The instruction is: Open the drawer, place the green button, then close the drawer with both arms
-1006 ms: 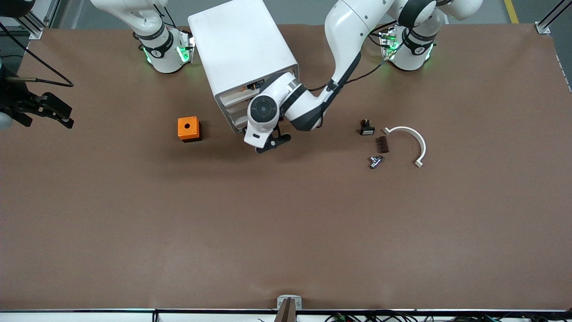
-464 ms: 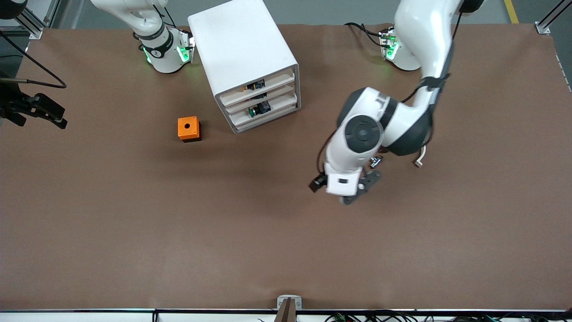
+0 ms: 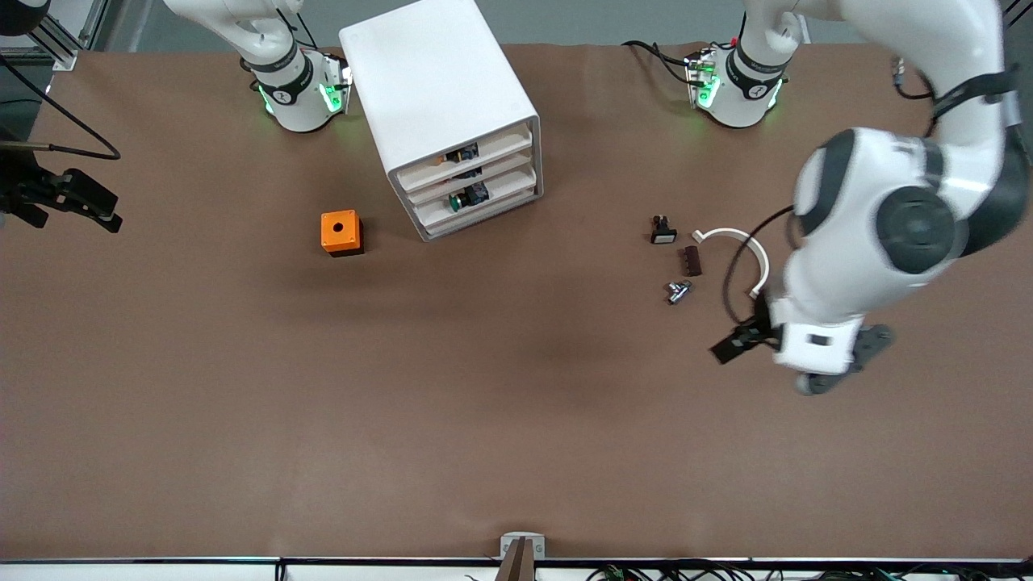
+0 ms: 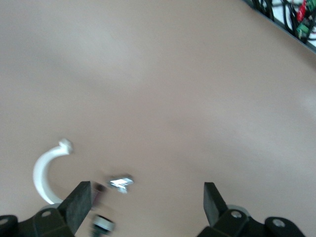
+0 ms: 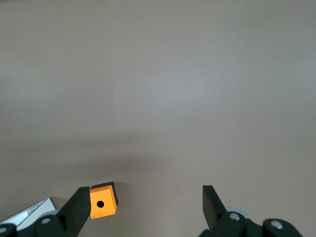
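Brown table (image 3: pixel 484 403) fills the frame, grey floor along the upper edge. Left gripper (image 4: pixel 145 202) and right gripper (image 5: pixel 143 205) both gape, holding nothing. Button (image 3: pixel 457 200) sits in the drawer (image 3: pixel 476 198).

Robotics lab bench: two bolted-down Franka arms (image 3: pixel 880 218) with green base LEDs; brown-covered table (image 3: pixel 452 420); aluminium framing (image 3: pixel 997 32); cable runs (image 3: pixel 694 571) along the edge.

Both arms (image 3: pixel 880 234): glossy white shells, dark grey joint discs, black cables, green-lit bases (image 3: pixel 303 97), black grippers (image 4: pixel 143 207).
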You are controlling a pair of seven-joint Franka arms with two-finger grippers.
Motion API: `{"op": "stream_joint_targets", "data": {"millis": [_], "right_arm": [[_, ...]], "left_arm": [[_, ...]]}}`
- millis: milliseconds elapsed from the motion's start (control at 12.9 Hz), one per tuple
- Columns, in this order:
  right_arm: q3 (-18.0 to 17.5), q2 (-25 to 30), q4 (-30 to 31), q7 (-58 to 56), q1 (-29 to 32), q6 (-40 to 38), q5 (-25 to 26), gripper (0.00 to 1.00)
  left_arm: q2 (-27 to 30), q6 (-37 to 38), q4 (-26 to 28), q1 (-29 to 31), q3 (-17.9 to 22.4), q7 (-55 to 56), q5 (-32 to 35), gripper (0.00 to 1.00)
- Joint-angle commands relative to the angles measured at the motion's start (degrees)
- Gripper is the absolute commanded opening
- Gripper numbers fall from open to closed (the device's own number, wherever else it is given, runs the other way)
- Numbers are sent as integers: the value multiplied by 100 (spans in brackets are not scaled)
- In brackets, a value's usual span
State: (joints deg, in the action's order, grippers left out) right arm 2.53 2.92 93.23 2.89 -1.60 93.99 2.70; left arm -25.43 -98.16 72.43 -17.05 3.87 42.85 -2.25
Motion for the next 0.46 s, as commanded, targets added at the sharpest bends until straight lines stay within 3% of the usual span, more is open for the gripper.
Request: {"op": "stream_joint_targets", "data": {"millis": [0, 387], "right_arm": [[-68, 86, 81, -52, 108, 14, -112, 100], [-60, 86, 81, -61, 108, 14, -112, 100]], "left_arm": [[485, 243, 175, 586, -70, -1126, 93, 100], [1074, 823, 210, 1229, -97, -2237, 32, 100]]}}
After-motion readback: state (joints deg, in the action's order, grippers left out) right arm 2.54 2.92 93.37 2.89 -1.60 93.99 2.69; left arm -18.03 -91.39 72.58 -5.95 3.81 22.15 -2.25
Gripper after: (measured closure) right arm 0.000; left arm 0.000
